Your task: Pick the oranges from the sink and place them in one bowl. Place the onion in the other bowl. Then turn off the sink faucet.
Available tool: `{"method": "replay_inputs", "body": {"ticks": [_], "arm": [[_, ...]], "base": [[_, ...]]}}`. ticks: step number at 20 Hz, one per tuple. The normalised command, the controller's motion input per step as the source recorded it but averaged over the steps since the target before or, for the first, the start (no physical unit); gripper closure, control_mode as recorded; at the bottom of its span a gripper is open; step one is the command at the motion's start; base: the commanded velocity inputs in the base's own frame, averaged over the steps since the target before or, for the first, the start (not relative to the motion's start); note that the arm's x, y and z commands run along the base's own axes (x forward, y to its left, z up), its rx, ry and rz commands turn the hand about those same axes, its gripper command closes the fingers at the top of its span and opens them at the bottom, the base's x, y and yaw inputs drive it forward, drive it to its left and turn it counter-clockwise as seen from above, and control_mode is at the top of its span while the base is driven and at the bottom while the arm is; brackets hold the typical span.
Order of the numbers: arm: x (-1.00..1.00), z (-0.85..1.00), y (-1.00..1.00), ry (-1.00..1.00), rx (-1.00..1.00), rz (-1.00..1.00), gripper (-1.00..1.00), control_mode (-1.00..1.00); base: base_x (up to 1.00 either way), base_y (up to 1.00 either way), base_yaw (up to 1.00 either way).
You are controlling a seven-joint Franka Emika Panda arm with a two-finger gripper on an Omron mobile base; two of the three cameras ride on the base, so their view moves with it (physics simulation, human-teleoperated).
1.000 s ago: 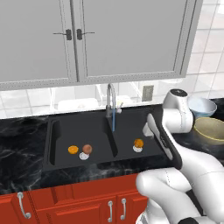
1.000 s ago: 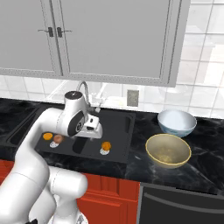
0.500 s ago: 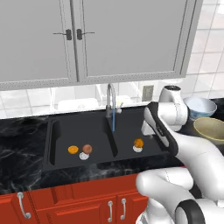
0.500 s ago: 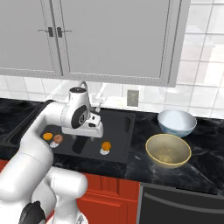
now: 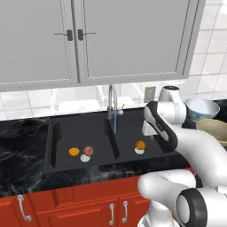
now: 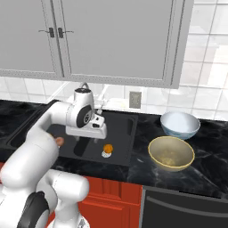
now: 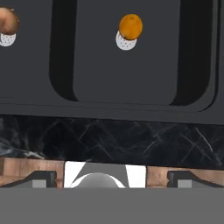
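Main risk from here: the orange [image 5: 140, 145] in the right basin of the sink [image 5: 60, 150] sits right against the drain [image 7: 125, 41]. It's round, so an off-centre close would likely squirt it sideways across the flat black floor.

2nd risk: picking the wrong ball. The other orange [image 5: 74, 151] and the onion [image 5: 88, 150] lie just beside each other in the left basin. The onion is duller and browner, but an easy mix-up, and it goes in the blue-white bowl [image 6: 179, 124], not the tan bowl [image 6: 171, 152].

Also the faucet [image 5: 112, 99] is running a thin stream near the divider; the arm could clip the spout reaching left.

Gripper [image 6: 87, 139]: fingers spread wide, empty, touching nothing, hanging above the right basin, not yet down to the orange. Both bowls are empty on the counter right of the sink.
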Motion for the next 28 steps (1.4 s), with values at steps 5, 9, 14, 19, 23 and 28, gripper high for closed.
{"method": "replay_inputs", "body": {"ticks": [5,9,14,19,23,28], "arm": [[0.18,-0.23,-0.02,0.00,0.00,0.00,-1.00,-1.00],[0.15,-0.21,-0.05,0.00,0.00,0.00,-1.00,-1.00],[0.13,-0.19,-0.09,0.00,0.00,0.00,-1.00,-1.00],[0.14,-0.21,-0.08,0.00,0.00,0.00,-1.00,-1.00],[0.16,-0.23,-0.05,0.00,0.00,0.00,-1.00,-1.00],[0.22,-0.21,0.00,0.00,0.00,0.00,-1.00,-1.00]], "base": [[0.00,0.00,0.00],[0.00,0.00,0.00],[0.00,0.00,0.00],[0.00,0.00,0.00],[0.00,0.00,0.00],[0.00,0.00,0.00]]}}
